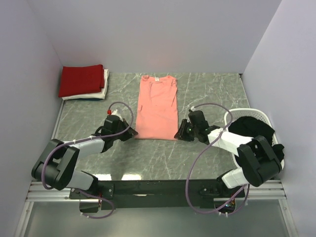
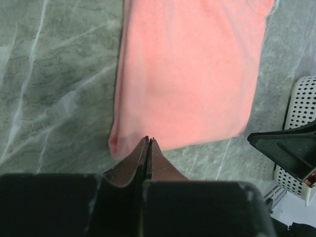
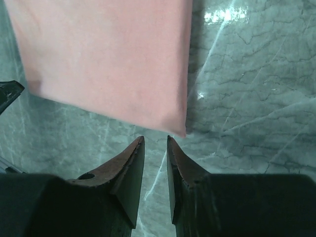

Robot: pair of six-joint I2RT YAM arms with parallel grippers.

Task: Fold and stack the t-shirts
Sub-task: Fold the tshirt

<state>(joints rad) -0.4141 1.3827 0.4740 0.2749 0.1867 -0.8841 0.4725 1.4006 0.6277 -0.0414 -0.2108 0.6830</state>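
The pink shirt (image 1: 157,108) lies at the centre of the table (image 1: 217,94), long axis near to far. Its near hem sits just beyond both pincers: the left pincer (image 2: 149,139) closed tight at the left corner, no cloth seen in it; the right pincer (image 3: 154,139) slightly open, empty, by the right corner

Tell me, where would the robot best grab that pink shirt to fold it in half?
Probably by its two near hem corners, left gripper on one, right gripper on the other, coming in low from the arms' side. The salmon-pink t-shirt lies flat as a long strip, hem nearest, collar far.
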